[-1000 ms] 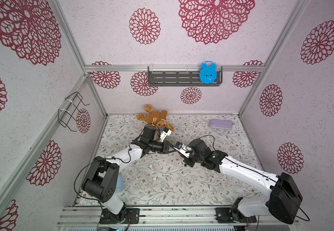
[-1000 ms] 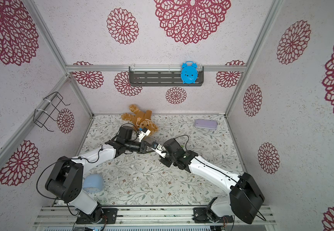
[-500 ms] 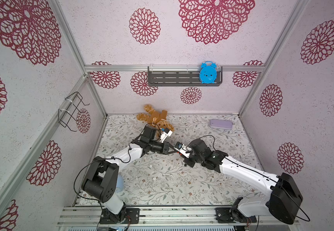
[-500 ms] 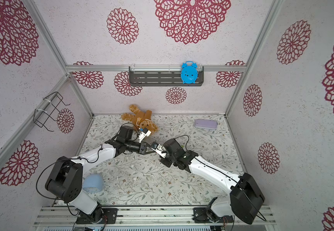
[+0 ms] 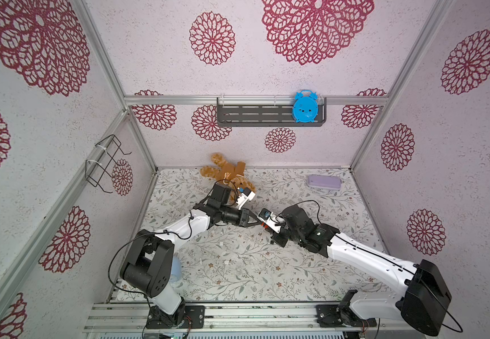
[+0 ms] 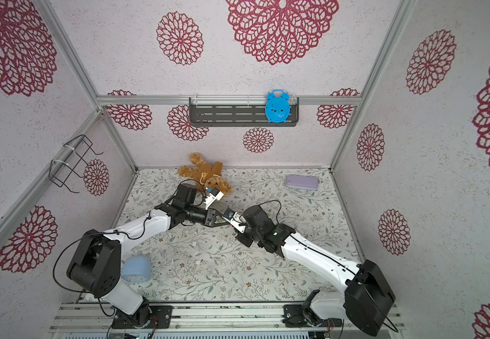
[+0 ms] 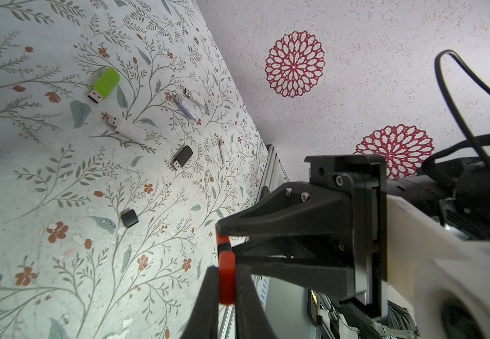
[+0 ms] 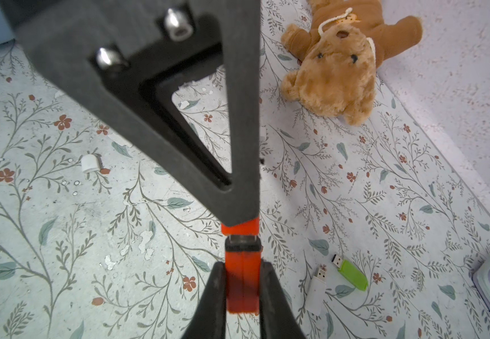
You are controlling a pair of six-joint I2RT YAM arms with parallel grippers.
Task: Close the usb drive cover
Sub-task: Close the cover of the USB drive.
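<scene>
While your right pincer clamps the orange plastic usb drive by its flanks, left pincer pinches its cover at nine o'clock: likely stiff, slippery.

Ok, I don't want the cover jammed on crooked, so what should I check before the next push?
1. Right gripper, jaws shut on the drive: ok.
2. Left gripper, jaws shut on the cover: ok.
3. Cover and drive in line: ok in the right wrist view.
4. Cover fully seated: not ok; the metal plug shows between them.
5. Both parts held clear of the table: ok.
6. Grips firm enough not to slip: cannot tell.
</scene>
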